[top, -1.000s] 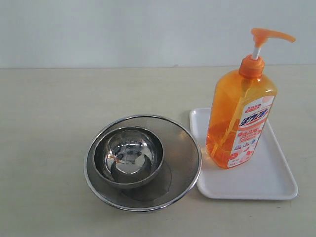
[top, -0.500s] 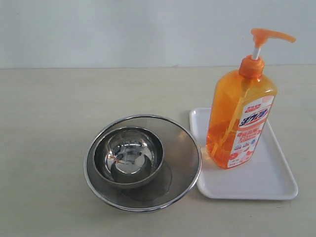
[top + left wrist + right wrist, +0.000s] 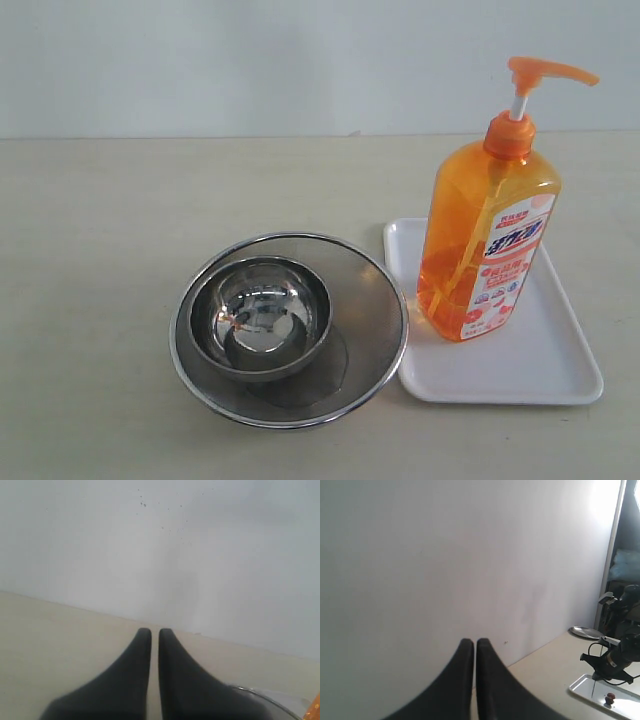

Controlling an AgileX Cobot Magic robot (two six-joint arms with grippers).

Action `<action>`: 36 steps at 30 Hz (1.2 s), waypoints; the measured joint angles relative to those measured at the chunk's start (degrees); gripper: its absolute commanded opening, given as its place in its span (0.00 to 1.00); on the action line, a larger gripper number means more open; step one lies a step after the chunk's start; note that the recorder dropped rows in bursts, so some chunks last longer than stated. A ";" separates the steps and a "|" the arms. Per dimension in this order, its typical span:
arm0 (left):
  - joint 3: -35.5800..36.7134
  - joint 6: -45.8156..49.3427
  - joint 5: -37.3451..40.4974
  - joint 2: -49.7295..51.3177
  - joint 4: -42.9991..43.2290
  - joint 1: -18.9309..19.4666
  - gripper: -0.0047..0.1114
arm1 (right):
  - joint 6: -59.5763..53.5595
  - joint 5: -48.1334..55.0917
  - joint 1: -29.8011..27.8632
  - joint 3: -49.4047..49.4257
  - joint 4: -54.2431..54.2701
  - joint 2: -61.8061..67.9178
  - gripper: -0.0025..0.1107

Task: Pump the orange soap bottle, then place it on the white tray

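The orange soap bottle (image 3: 488, 240) stands upright on the white tray (image 3: 540, 365) at the right of the exterior view, its pump head (image 3: 545, 72) raised on the white stem. Neither arm shows in that view. In the left wrist view my left gripper (image 3: 154, 631) is shut with nothing between its dark fingers, pointing over bare table toward the wall; a sliver of orange (image 3: 315, 709) shows at the frame's edge. My right gripper (image 3: 474, 642) is shut and empty too, facing the white wall.
A round steel mesh strainer (image 3: 370, 300) with a steel bowl (image 3: 262, 315) inside sits left of the tray, touching its edge. The right wrist view shows another tray (image 3: 600, 692), a steel dish (image 3: 585, 632) and dark equipment (image 3: 617, 655) farther off.
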 measured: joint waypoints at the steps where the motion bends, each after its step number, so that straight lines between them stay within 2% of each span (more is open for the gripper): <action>1: 0.23 0.00 -0.51 0.00 -0.11 0.00 0.08 | 0.00 0.00 0.00 0.00 0.00 0.00 0.02; 5: 0.26 0.00 -3.11 0.00 -0.61 0.00 0.08 | 0.00 0.00 0.00 0.00 0.00 0.00 0.02; 8: 0.26 3.13 -3.13 0.00 -4.77 0.00 0.08 | 0.00 0.00 0.00 0.00 0.00 0.00 0.02; 13: 0.26 19.60 2.81 0.00 -15.23 0.00 0.08 | 0.00 0.00 0.00 0.00 0.00 0.00 0.02; 14: 0.26 26.09 6.23 0.00 -17.53 0.00 0.08 | 0.00 0.00 0.00 0.00 0.00 0.00 0.02; 16: 0.26 31.40 11.04 0.00 -18.62 0.00 0.08 | 0.00 0.00 0.00 0.00 0.00 0.00 0.02; 18: 0.26 33.44 13.75 0.00 -18.85 0.00 0.08 | 0.00 0.00 0.00 0.00 0.00 0.00 0.02; 22: 0.26 39.58 14.41 0.00 -19.08 0.00 0.08 | 0.00 0.00 0.00 0.00 0.00 0.00 0.02; 36: 0.26 40.33 14.64 0.00 -19.08 0.00 0.08 | 0.00 0.00 0.00 0.00 0.00 0.00 0.02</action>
